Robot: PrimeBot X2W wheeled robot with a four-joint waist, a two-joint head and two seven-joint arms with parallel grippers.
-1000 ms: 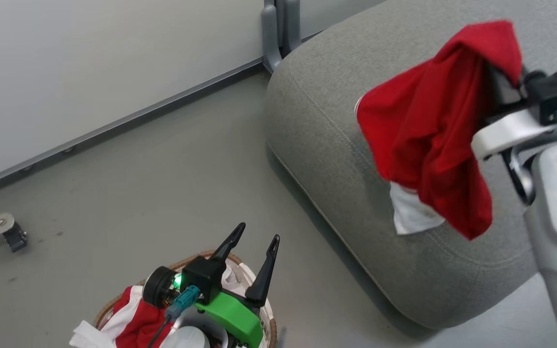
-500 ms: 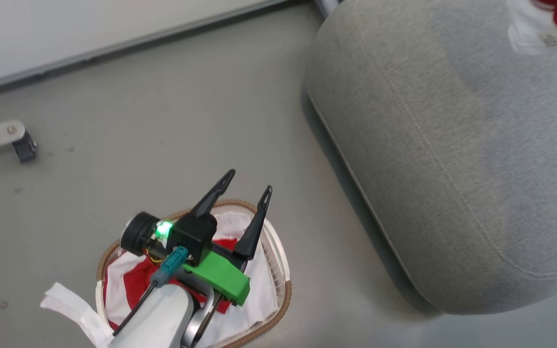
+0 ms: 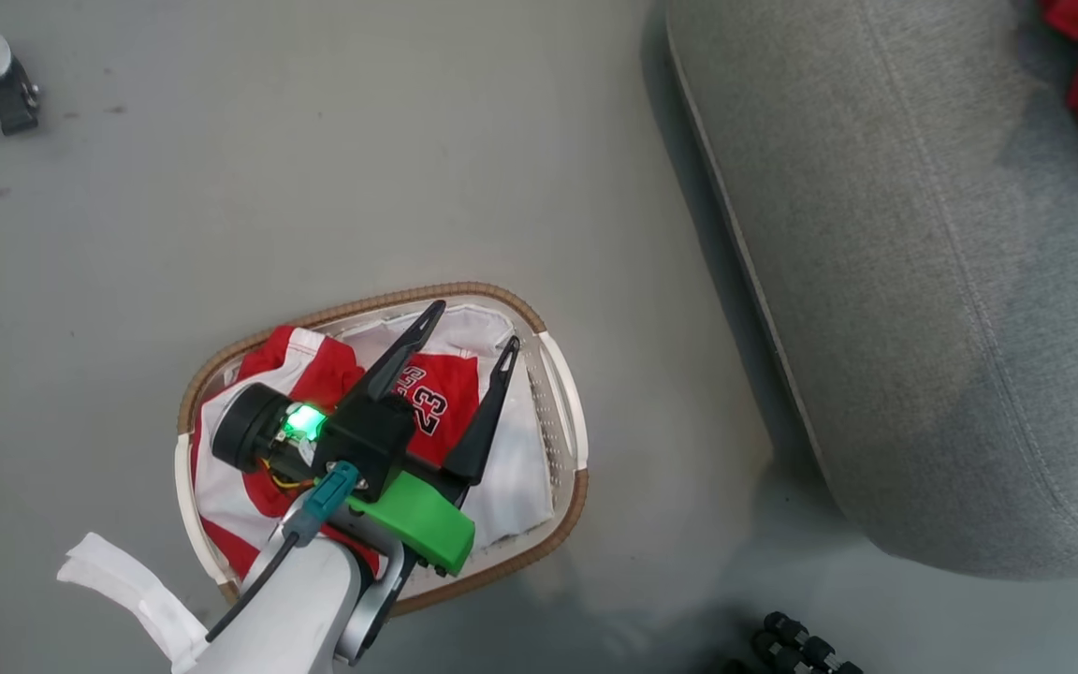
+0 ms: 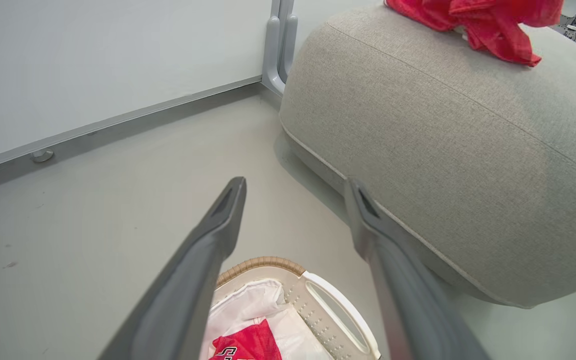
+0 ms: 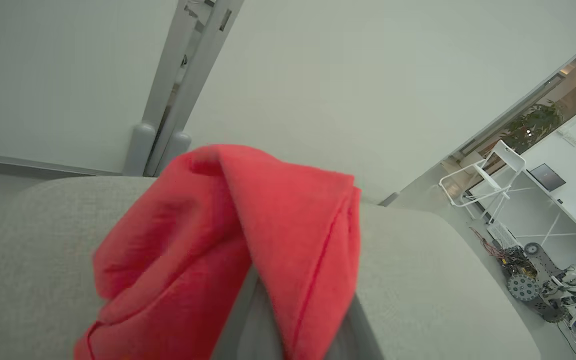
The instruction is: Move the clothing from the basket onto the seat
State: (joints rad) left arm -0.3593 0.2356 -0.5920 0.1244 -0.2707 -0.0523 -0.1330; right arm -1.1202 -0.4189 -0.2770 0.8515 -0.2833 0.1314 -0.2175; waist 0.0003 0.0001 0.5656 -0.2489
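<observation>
Cloth is the whole job here: light, limp, unbreakable, likely to sag and trail from any pinch.

The jersey (image 3: pixel 427 393) lies crumpled in the basket (image 3: pixel 361 300) at 7 o'clock in the head view, its "23" panel facing up. A raised fold in the red middle looks like the best place to grip. A hold too far toward 3 o'clock risks catching the white liner (image 3: pixel 511 468) as well.

The left gripper (image 3: pixel 473 323) hangs over the jersey with its fingers spread wide and nothing between them.

The right gripper (image 5: pixel 293 310) is closed, and the red garment (image 5: pixel 228 240) drapes over its fingers above the seat (image 3: pixel 923 281). In the head view that garment sits at 2 o'clock.

Bare floor (image 3: pixel 314 168) lies between the basket and the seat's rounded edge at 3 o'clock. A carry has to lift a hanging hem over the basket's rim and then that edge. The broad cushion top beyond has plenty of room.
</observation>
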